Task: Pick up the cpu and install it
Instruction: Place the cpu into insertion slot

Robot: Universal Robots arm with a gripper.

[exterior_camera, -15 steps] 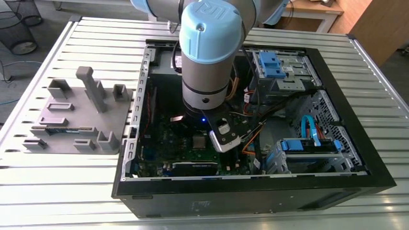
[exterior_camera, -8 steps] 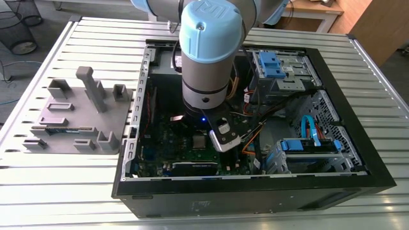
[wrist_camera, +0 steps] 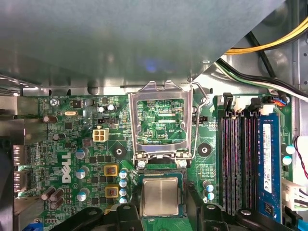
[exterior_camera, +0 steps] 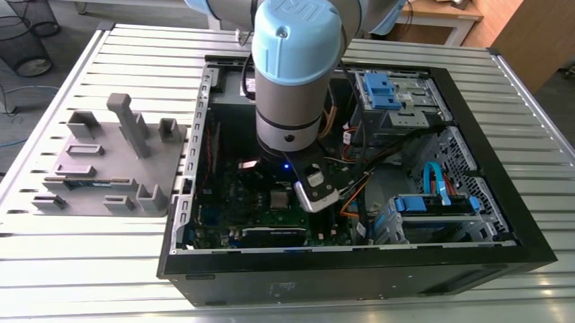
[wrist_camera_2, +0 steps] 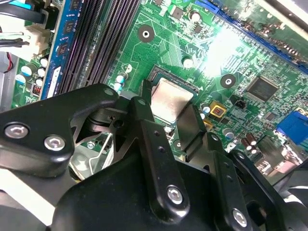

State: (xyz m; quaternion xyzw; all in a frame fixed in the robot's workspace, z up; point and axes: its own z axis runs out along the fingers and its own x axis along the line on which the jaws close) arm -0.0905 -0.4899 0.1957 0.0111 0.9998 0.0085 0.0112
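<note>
The arm (exterior_camera: 287, 81) reaches down into an open computer case (exterior_camera: 359, 269) that lies on a slatted metal worktop (exterior_camera: 90, 269), and its hand (exterior_camera: 312, 192) hangs low over the green motherboard (wrist_camera: 72, 144).

In both wrist views the cpu (wrist_camera: 161, 195) (wrist_camera_2: 171, 98) lies flat, silver top up, inside the motherboard socket (wrist_camera: 161, 172), with the socket's dark rim showing around it. The hand (wrist_camera: 167, 208) (wrist_camera_2: 167, 98) is right over the chip and its black frame stands on both sides of it. Whether it grips the cpu's edges or stands just clear of them I cannot tell.

The socket's silver retention frame (wrist_camera: 136, 125) is swung open, hinged at the edge of the socket and clear of the cpu, with bare board showing through its window. Its wire lever (wrist_camera: 195, 120) runs along one side. Just beside the socket run the dark memory slots (wrist_camera: 236, 159), and one of them holds a blue, white-labelled memory module (wrist_camera: 267, 163).

At the exterior view's left, beside the case, a grey tray (exterior_camera: 108, 145) sits on the worktop – a green memory stick (exterior_camera: 85, 182) lies in it
</note>
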